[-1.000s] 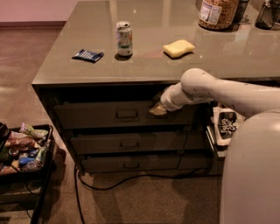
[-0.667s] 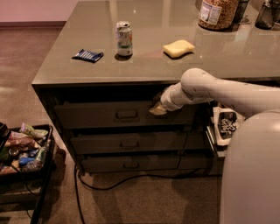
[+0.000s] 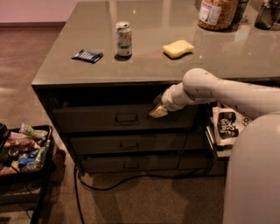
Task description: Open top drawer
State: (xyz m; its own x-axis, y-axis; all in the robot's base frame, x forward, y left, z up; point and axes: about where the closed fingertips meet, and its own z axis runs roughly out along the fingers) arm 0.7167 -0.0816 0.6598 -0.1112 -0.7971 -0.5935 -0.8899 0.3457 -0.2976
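Grey-green countertop [image 3: 175, 65]: it is spanning the cabinet and catching the room light across its glossy surface.
My arm [image 3: 227, 92]: I am reaching in from the right, my white forearm crossing below the counter's front edge.
Top drawer [image 3: 92, 119]: it is sitting directly under the counter with a dark gap above its tall front, and it is looking slightly forward of the fronts below.
Lower drawers [image 3: 100, 143]: two shorter fronts are stacking beneath it, both flush and closed.
Snack cart [image 3: 43, 168]: a black tray of bright packets is standing on the carpet, left of the cabinet.
Jar [image 3: 217, 13]: it is standing at the counter's far edge.
Sponge [image 3: 178, 48]: the yellow block is lying right of the can.
Can [image 3: 124, 39]: it is standing upright near the counter's middle.
Blue packet [image 3: 87, 55]: it is lying flat, left of the can.
My gripper [image 3: 158, 110]: I am pressing it to the top drawer's upper edge, right of the handle; my grip is partly open.
Pull handle [image 3: 127, 118]: it is sitting centrally on the front, apart from my gripper.
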